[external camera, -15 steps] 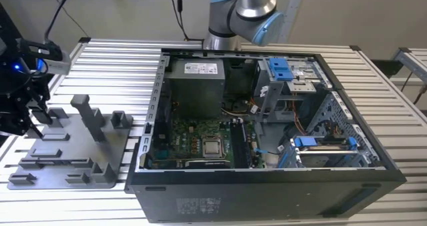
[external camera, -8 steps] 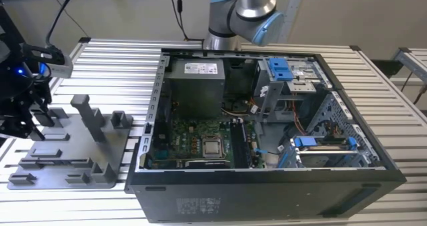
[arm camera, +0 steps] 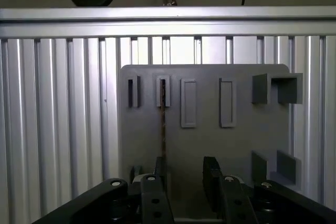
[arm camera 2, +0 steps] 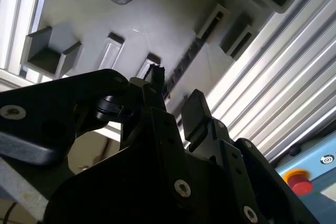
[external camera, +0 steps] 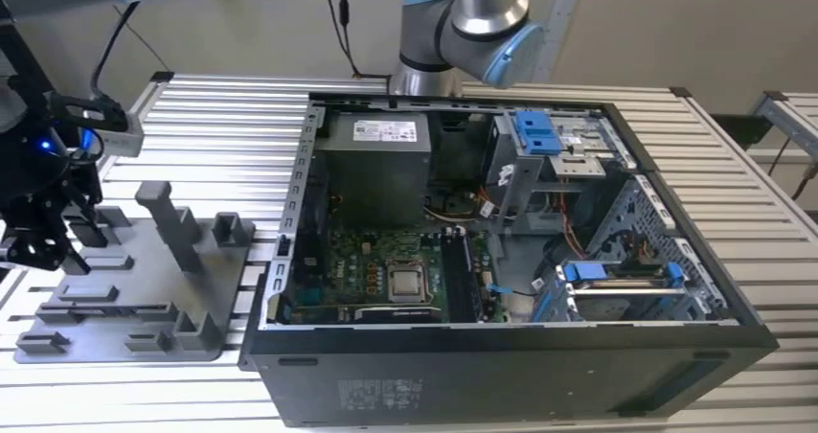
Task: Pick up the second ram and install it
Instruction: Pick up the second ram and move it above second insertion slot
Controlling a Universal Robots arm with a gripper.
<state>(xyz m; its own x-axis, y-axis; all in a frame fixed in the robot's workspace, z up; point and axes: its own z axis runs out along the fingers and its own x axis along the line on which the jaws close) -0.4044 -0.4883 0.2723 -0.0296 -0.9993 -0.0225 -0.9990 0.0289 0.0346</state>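
Note:
The second ram (arm camera: 163, 114) is a thin dark strip standing on edge in a slot of the grey fixture plate (arm camera: 205, 140). In the second wrist view the second ram (arm camera 2: 184, 64) runs along the plate (arm camera 2: 157, 19) toward my fingertips. My gripper (arm camera: 185, 174) is open and hovers above the plate, holding nothing. One finger (arm camera: 159, 167) lines up with the ram's near end and the other finger (arm camera: 210, 171) stands off to its side. In the exterior view my gripper (external camera: 38, 246) hangs over the plate (external camera: 141, 299) at the exterior view's left.
An open computer case (external camera: 511, 261) lies on the slatted metal table (external camera: 217, 107), to the exterior view's right of the plate. Its green motherboard (external camera: 371, 261) carries a silver processor (external camera: 406, 282). Upright posts (external camera: 167, 222) rise from the plate near my gripper.

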